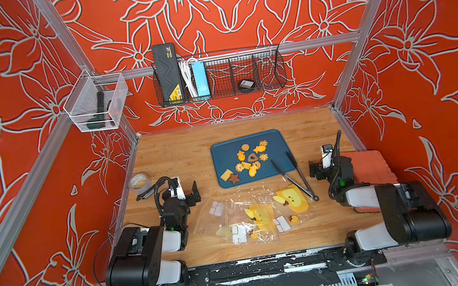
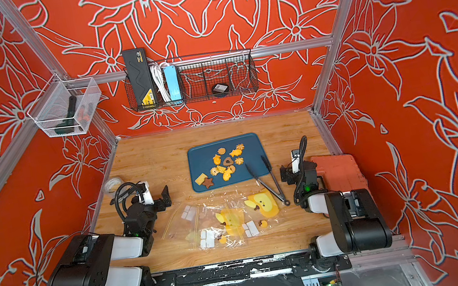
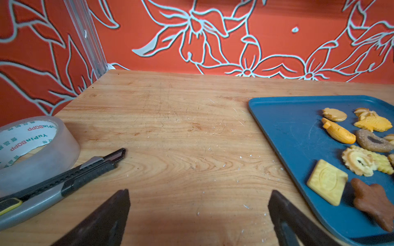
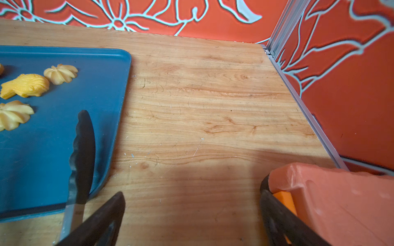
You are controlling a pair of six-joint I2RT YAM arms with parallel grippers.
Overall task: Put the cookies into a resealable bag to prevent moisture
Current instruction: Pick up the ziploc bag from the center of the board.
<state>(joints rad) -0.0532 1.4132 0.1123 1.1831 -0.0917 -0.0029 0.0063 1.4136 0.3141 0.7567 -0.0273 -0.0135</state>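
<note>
The cookies (image 1: 250, 160) (image 2: 226, 164), small yellow and brown shapes, lie loose on a blue tray (image 1: 223, 154) (image 2: 199, 157) in the middle of the table. Some also show in the wrist views (image 3: 358, 149) (image 4: 25, 85). Clear resealable bags (image 1: 252, 218) (image 2: 221, 222) with yellow prints lie flat and overlapping near the front edge. My left gripper (image 1: 183, 192) (image 2: 152, 197) (image 3: 199, 192) is open over bare wood, left of the tray. My right gripper (image 1: 328, 165) (image 2: 299, 171) (image 4: 191, 191) is open right of the tray, holding nothing.
Black tongs (image 1: 296, 175) (image 4: 82, 149) rest from the tray's near right corner onto a bag. A tape roll (image 1: 140, 182) (image 3: 32, 144) and a utility knife (image 3: 64, 181) lie at the left edge. An orange-red block (image 1: 371, 164) (image 4: 341, 202) sits against my right gripper's outer finger.
</note>
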